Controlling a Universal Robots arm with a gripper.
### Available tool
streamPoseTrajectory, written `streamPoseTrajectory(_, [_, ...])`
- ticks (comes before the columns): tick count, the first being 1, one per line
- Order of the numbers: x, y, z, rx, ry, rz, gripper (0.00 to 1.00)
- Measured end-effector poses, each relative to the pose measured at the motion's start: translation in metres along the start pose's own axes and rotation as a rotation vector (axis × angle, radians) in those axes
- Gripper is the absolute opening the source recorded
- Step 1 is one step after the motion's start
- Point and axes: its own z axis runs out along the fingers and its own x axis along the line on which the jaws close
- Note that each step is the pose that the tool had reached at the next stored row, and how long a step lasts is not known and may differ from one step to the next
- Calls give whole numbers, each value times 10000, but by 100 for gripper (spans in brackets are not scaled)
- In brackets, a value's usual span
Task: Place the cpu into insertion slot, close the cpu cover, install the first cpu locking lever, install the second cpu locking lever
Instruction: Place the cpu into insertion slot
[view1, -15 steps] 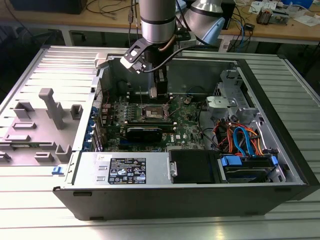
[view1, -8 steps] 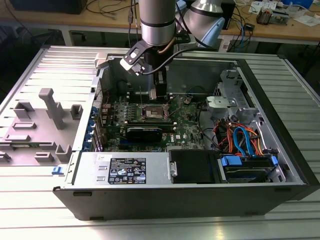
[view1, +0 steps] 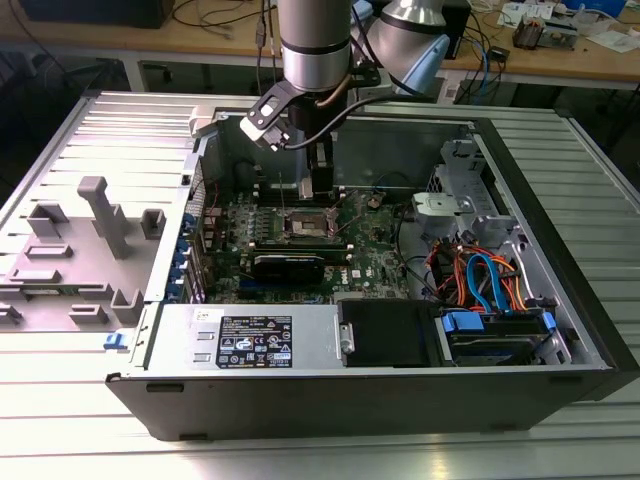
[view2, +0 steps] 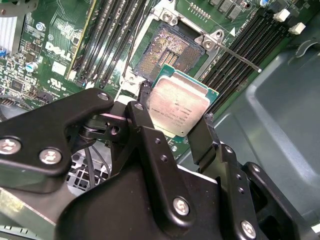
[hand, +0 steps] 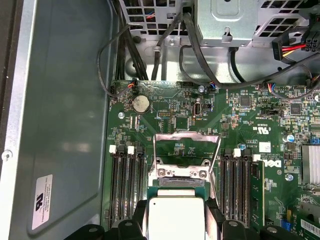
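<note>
I am clenching my two black fingers (view2: 202, 137) on the cpu (view2: 181, 100), pinching it by two opposite edges. My gripper (view2: 176, 106) is carrying the chip clear of the board, its silver-grey top facing the cameras in both wrist views.

Just past the chip, the insertion slot (view2: 165, 55) is lying bare, its tan-gold contact field showing inside the dark frame. The chip is hanging near the slot's edge and is not sitting in it. A thin locking lever (view2: 235, 54) is sticking out sideways from the socket's corner.

Beyond the slot, in the first wrist view, the cpu cover (hand: 187, 136) is standing swung up on its hinge, with green board showing through its square opening. Long black memory slots (hand: 125, 180) are running along both sides of the socket. Farther on, a round coin battery (hand: 140, 103) is sitting on the motherboard (hand: 260, 110), and black cables (hand: 200, 50) are looping up towards a grey metal cage.

In the exterior view, my arm is reaching down into the open computer case (view1: 400, 395), which is lying on a ribbed metal table (view1: 300, 455).
</note>
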Motion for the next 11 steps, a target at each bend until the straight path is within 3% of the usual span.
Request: streamPoseTrajectory(11, [-1,-4,48,-2,-11,123,55])
